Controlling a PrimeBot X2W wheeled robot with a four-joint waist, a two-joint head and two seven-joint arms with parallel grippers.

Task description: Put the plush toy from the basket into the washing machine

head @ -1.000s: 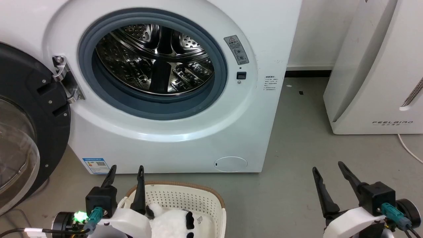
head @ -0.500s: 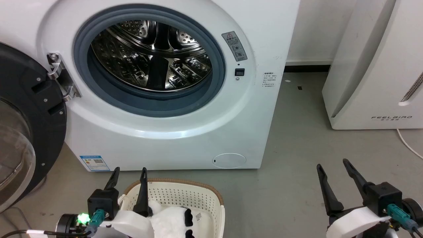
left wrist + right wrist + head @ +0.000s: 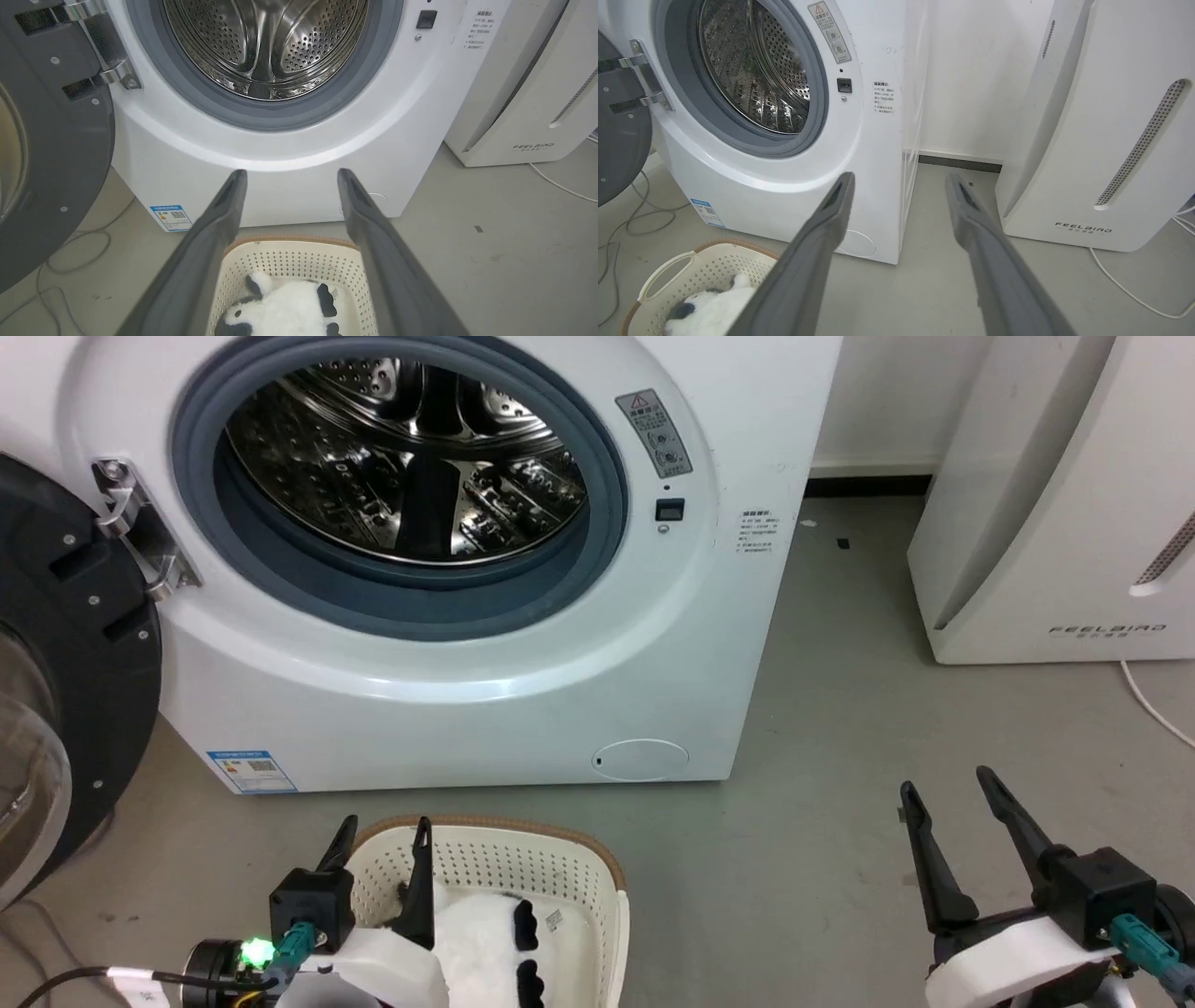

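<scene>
The plush toy [image 3: 485, 933] [image 3: 285, 312] [image 3: 710, 308], fluffy white with black limbs, lies inside the cream perforated basket [image 3: 523, 873] [image 3: 289, 261] [image 3: 714, 266] on the floor in front of the washing machine [image 3: 448, 691] [image 3: 289, 140] [image 3: 752, 186]. The machine's steel drum [image 3: 401, 457] stands exposed, and its black-framed door [image 3: 65, 644] is swung out to the left. My left gripper [image 3: 386, 823] [image 3: 292, 173] is open above the basket's left part, with the toy below and between its fingers, apart from them. My right gripper [image 3: 946, 782] [image 3: 900, 177] is open over bare floor to the right.
A white slanted appliance marked FEELBIRD [image 3: 1055, 523] [image 3: 1087, 140] stands to the right of the washing machine, with a strip of grey floor between them. A white cable [image 3: 1153, 709] runs beside it. Loose cables [image 3: 70, 261] lie on the floor under the open door.
The whole picture has shifted up and to the left, so the camera has moved. The left gripper sits a little further right over the basket. Both grippers stay open.
</scene>
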